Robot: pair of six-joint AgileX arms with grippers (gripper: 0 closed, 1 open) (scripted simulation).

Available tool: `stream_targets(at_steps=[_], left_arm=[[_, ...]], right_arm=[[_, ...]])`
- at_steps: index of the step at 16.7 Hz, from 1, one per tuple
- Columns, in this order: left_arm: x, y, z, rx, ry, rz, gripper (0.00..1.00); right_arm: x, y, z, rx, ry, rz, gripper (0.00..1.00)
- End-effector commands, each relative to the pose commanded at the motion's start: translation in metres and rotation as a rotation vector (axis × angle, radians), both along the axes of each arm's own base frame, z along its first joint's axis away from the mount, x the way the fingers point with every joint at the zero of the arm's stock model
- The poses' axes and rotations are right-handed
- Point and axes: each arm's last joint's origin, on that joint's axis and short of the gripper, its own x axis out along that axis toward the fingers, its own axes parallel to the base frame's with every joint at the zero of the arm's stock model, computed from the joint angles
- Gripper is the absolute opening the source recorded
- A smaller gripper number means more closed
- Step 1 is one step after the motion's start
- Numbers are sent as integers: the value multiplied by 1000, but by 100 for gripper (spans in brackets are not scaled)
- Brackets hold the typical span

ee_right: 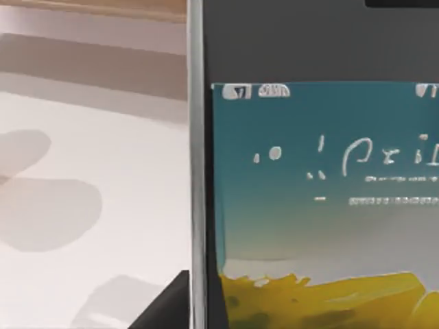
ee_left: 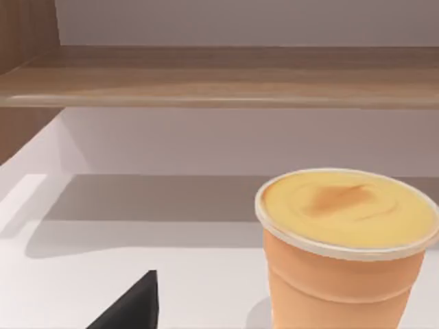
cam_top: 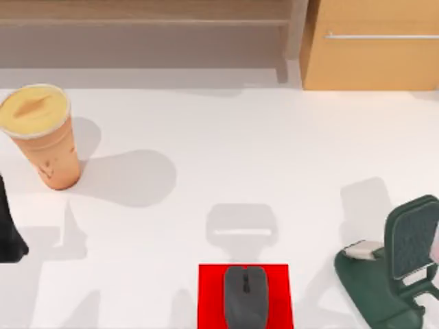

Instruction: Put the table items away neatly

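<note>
The orange paper cup with its yellow lid stands upright on the white table at the far left. My left gripper is a dark shape at the left edge, just in front of the cup. In the left wrist view the cup is close, beside the gripper. The dark grey mouse lies on the red mat at the front middle. The smartphone fills the right wrist view, screen facing the camera. Its pink edge shows beside the green stand.
The dark green phone stand sits at the front right. A wooden shelf and a cabinet with a handle run along the back. Open tabletop lies between the cup, mat and stand.
</note>
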Motion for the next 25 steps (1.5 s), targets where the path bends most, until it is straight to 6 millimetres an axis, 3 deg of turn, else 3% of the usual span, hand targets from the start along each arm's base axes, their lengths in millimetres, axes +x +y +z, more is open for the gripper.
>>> stream_targets(at_steps=[5,12,25], left_arm=[[0,0,0,0,0,0,100],[0,0,0,0,0,0,100],[0,0,0,0,0,0,100]], right_arm=[[17,14,-59,-136,101,17,0],[21,16,-66,-139,98,8,0],[21,16,-66,-139,98,8,98]])
